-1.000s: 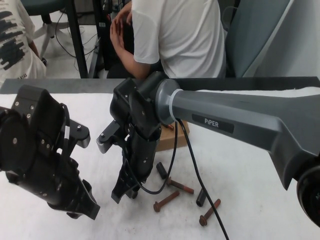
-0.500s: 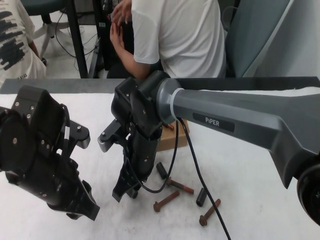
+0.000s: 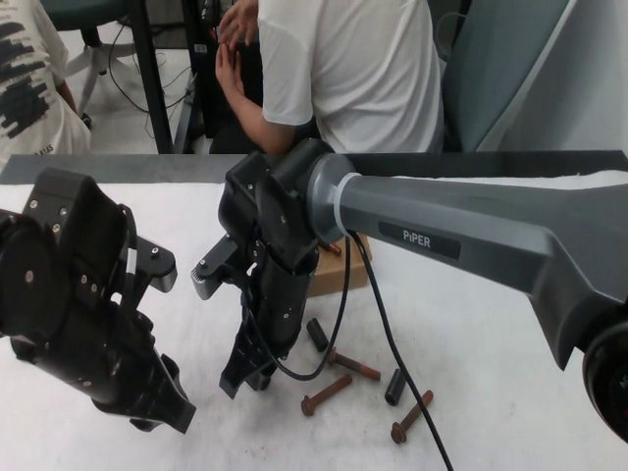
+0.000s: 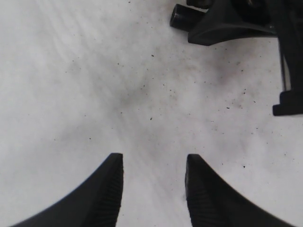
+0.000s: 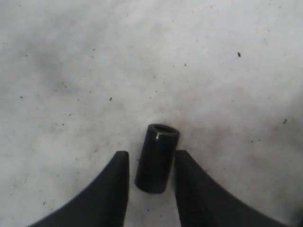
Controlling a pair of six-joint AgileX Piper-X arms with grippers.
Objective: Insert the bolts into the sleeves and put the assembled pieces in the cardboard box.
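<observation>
A short black sleeve (image 5: pixel 156 158) lies on the white bench, and my right gripper (image 5: pixel 151 154) is open around it, a finger along each side. In the high view the right gripper (image 3: pixel 245 378) points down at the bench's middle. Right of it lie three rusty bolts (image 3: pixel 327 392) (image 3: pixel 355 366) (image 3: pixel 410 417) and two more black sleeves (image 3: pixel 317 334) (image 3: pixel 394 386). The cardboard box (image 3: pixel 334 275) stands behind, partly hidden by the right arm. My left gripper (image 4: pixel 154 163) hovers open over bare bench at the front left (image 3: pixel 162 417).
A black cable (image 3: pixel 388 343) hangs from the right arm across the bolts. In the left wrist view the right gripper's fingers (image 4: pixel 227 23) show farther off with the sleeve's end (image 4: pixel 179 16). A person sits behind the bench's far edge.
The right arm has shifted very slightly; the left arm and the loose parts have not moved.
</observation>
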